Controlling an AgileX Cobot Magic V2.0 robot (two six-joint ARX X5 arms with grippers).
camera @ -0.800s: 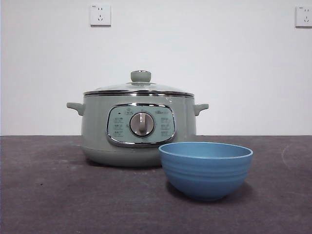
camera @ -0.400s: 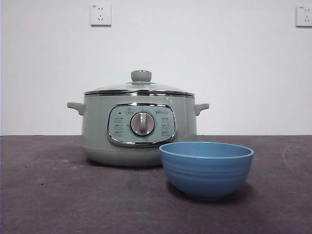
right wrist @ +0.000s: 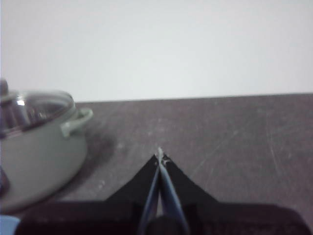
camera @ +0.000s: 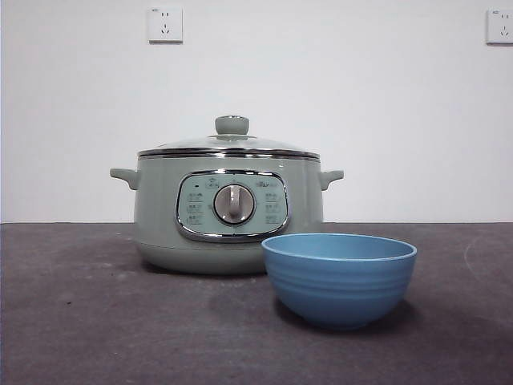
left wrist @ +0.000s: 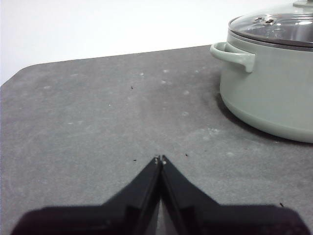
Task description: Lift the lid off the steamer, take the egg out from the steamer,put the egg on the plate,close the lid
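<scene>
The sage-green steamer (camera: 228, 212) stands on the dark table, its glass lid (camera: 230, 143) with a green knob closed on top. The blue plate, a bowl (camera: 338, 277), stands empty in front of the steamer to its right. The egg is hidden. My left gripper (left wrist: 160, 159) is shut and empty, low over the table, apart from the steamer (left wrist: 274, 83) and its lid (left wrist: 279, 27). My right gripper (right wrist: 159, 155) is shut and empty, on the other side of the steamer (right wrist: 36, 142) and its lid (right wrist: 34, 110). Neither gripper shows in the front view.
The dark grey table (camera: 96, 321) runs to a white wall with two sockets (camera: 165, 25). In the left wrist view the table's rounded far corner (left wrist: 29, 71) shows. A sliver of the blue bowl (right wrist: 7, 226) shows in the right wrist view.
</scene>
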